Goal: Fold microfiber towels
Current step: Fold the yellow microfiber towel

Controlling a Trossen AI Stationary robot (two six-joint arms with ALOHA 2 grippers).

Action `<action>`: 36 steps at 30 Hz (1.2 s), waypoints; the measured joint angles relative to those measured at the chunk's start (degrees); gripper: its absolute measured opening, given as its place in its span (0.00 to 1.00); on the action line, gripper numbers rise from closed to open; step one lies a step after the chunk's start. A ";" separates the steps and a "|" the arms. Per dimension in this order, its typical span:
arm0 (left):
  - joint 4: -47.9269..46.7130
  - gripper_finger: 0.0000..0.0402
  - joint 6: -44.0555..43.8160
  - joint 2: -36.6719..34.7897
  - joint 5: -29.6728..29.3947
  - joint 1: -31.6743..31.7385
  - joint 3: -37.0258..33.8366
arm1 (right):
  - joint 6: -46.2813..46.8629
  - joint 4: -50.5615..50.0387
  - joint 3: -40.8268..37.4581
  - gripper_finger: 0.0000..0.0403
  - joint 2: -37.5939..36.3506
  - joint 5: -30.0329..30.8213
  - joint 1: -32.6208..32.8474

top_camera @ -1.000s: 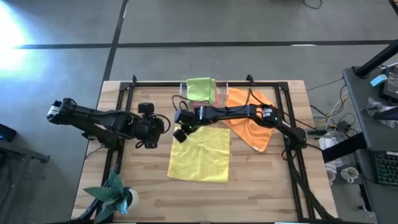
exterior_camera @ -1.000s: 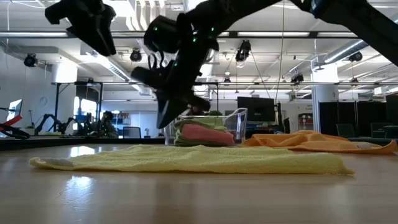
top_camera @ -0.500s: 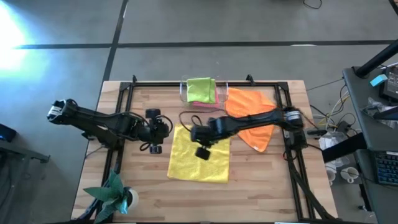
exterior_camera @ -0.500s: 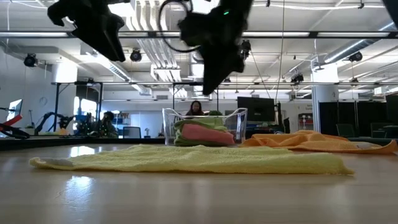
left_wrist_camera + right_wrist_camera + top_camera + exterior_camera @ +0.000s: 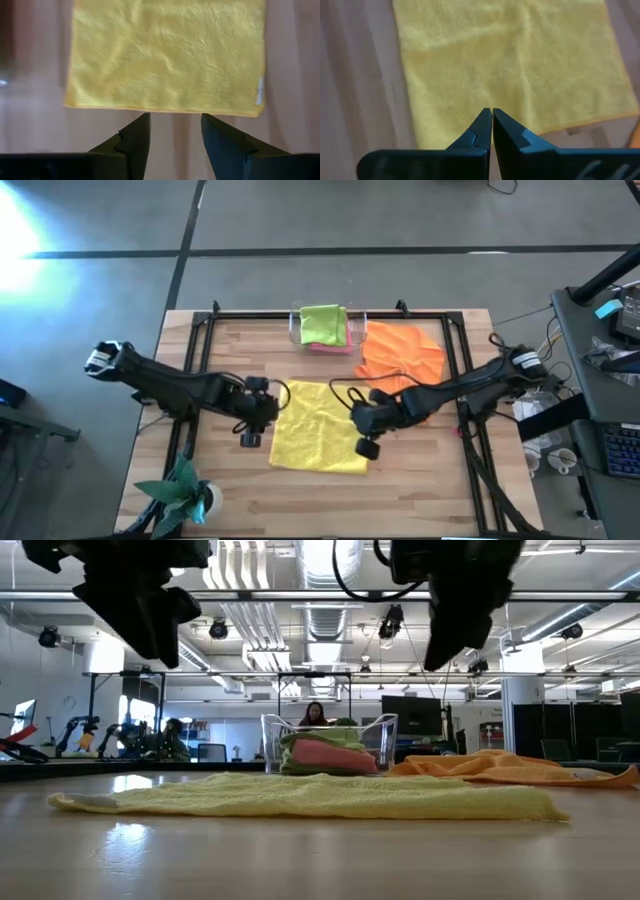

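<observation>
A yellow microfiber towel [image 5: 318, 425] lies spread flat on the wooden table [image 5: 420, 490]; the low view shows it as a flat strip [image 5: 310, 795]. My left gripper [image 5: 257, 423] hangs open in the air just off the towel's left edge [image 5: 165, 107], touching nothing. My right gripper [image 5: 362, 432] hovers shut above the towel's right edge [image 5: 510, 65]. An orange towel [image 5: 402, 358] lies crumpled at the far right. A clear tray [image 5: 296, 328] at the far edge holds a folded lime green towel [image 5: 322, 322] on a pink one [image 5: 325, 753].
Black frame rails [image 5: 455, 350] run along the table's left, far and right sides. A green plant-like ornament [image 5: 185, 495] stands at the near left corner. A person [image 5: 315, 715] shows in the room behind the tray. Bare wood lies in front of the yellow towel.
My right gripper has swung, still shut, from the yellow towel's far left corner across the towel to its right edge, toward the table's right and near sides. My left gripper has come down toward the towel's left edge, tipping its fingers downward. The towels have stayed put.
</observation>
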 joint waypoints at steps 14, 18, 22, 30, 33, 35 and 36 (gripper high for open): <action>8.27 0.40 -9.47 16.35 -0.14 -13.19 -0.28 | 1.20 4.08 -5.53 0.26 0.49 -1.97 6.42; 10.52 0.40 -9.84 20.06 -0.21 -15.05 -0.27 | 0.81 4.19 -5.61 0.34 0.49 -1.96 7.08; 12.05 0.40 -10.13 22.92 -0.21 -15.61 -0.31 | 0.99 4.26 -5.61 0.39 0.51 -1.95 7.08; 15.52 0.40 -11.28 24.64 2.06 -15.89 -0.33 | 0.70 4.49 -5.72 0.40 0.56 -1.97 7.96; 16.73 0.40 -11.24 24.64 2.96 -16.19 -0.33 | 0.52 4.56 -5.93 0.39 0.56 -1.97 8.32; 17.59 0.40 -10.96 24.64 2.95 -16.19 -0.50 | -0.35 5.41 -6.46 0.39 0.89 -1.97 8.58; 17.86 0.40 -10.85 24.64 2.78 -16.18 -0.68 | -1.11 6.44 -6.85 0.38 1.21 -1.96 8.66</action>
